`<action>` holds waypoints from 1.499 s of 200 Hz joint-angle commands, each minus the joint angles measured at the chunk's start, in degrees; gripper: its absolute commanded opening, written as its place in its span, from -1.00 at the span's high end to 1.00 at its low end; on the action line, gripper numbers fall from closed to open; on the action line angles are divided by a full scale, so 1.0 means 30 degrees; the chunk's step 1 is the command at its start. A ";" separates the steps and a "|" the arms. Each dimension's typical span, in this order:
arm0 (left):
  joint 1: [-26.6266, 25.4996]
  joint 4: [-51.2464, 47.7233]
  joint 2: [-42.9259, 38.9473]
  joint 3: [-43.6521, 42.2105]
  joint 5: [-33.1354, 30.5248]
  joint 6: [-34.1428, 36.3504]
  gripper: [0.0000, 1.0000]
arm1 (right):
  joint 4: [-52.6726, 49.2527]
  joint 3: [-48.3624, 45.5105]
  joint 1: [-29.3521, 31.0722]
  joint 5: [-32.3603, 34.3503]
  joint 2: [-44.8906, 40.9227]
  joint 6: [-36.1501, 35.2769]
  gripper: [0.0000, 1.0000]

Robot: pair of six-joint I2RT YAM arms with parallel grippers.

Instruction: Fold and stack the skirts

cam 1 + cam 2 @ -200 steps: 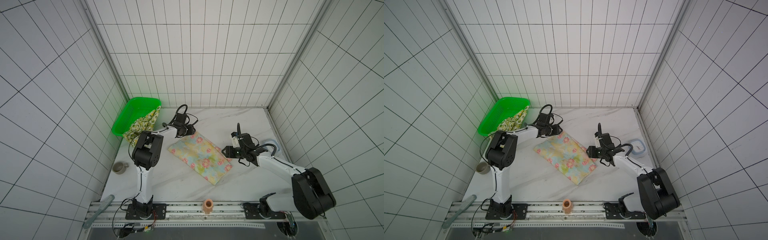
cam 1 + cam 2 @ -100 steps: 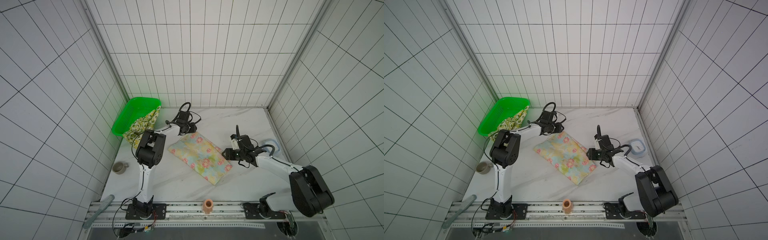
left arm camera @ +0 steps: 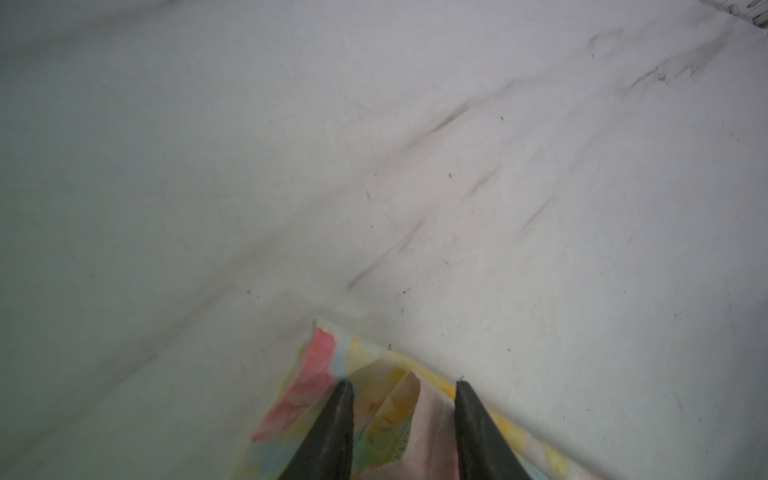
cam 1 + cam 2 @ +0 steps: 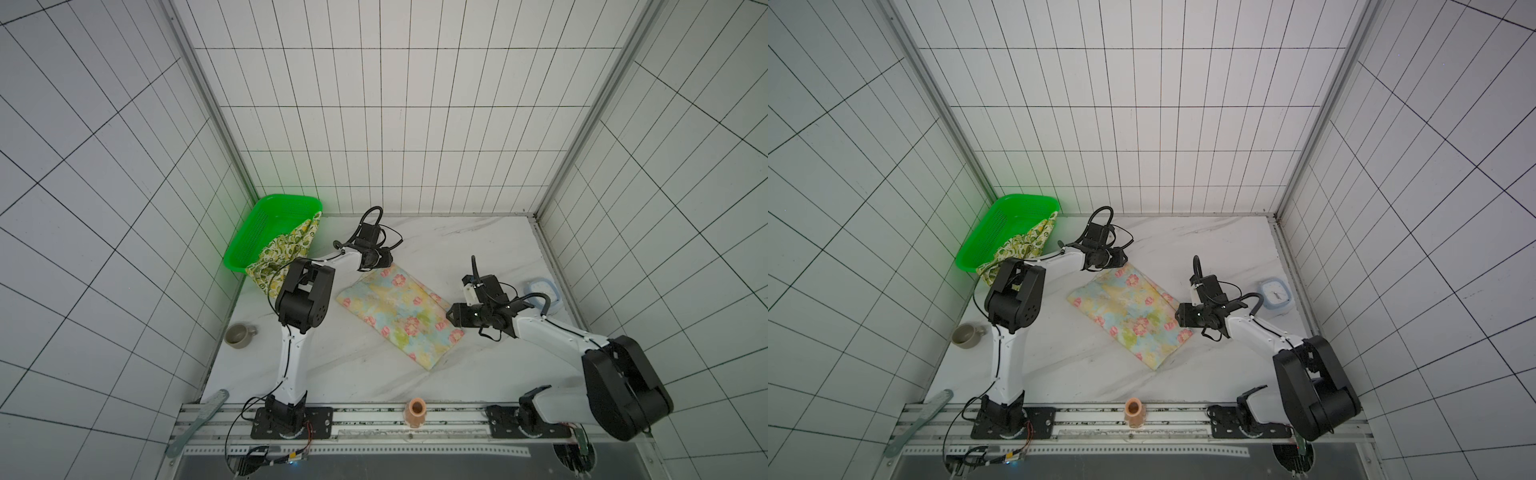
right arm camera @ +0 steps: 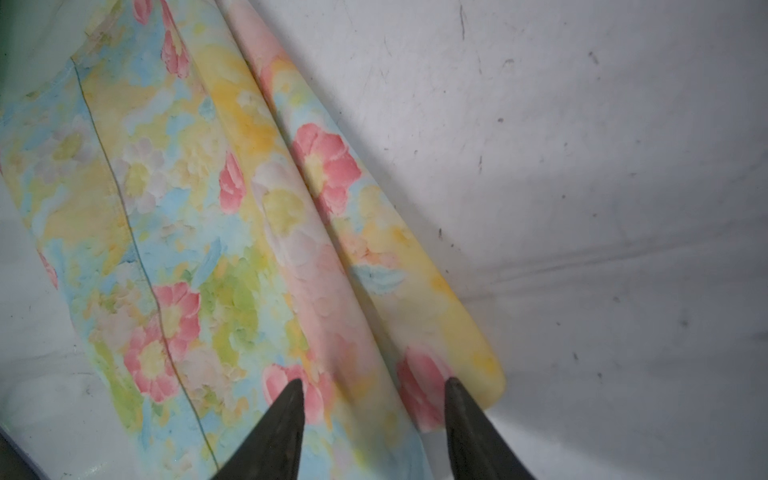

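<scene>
Pastel yellow-blue cloth skirt with pink flowers (image 4: 397, 316) is lying on the marble counter (image 4: 457, 249); my left hand (image 3: 403, 386) and right hand (image 5: 374, 386) are straddling two corners, both spread apart.

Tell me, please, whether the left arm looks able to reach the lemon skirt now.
Probably yes: the lemon skirt hangs over the green basket's rim on that arm's side, nothing between, and the left gripper is open at the floral skirt's corner.
</scene>
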 commanded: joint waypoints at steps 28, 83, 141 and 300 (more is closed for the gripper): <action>-0.0050 0.0095 0.0227 0.0350 0.0003 0.0148 0.62 | -0.1035 -0.0994 0.0228 0.0075 -0.1111 0.0188 -0.09; -0.0021 0.0887 -0.0524 -0.0170 0.0494 -0.0362 1.00 | -0.0917 -0.1557 0.0407 -0.0091 -0.0586 0.0092 -0.08; 0.0493 0.1412 -0.1595 -0.0857 0.0911 -0.0955 1.00 | -0.0824 -0.1617 0.1102 -0.0998 -0.1835 0.0330 0.59; 0.1297 0.2701 -0.2830 -0.2023 0.1977 -0.1773 1.00 | 0.0885 -0.0709 0.1327 0.1365 0.0532 -0.0306 -0.01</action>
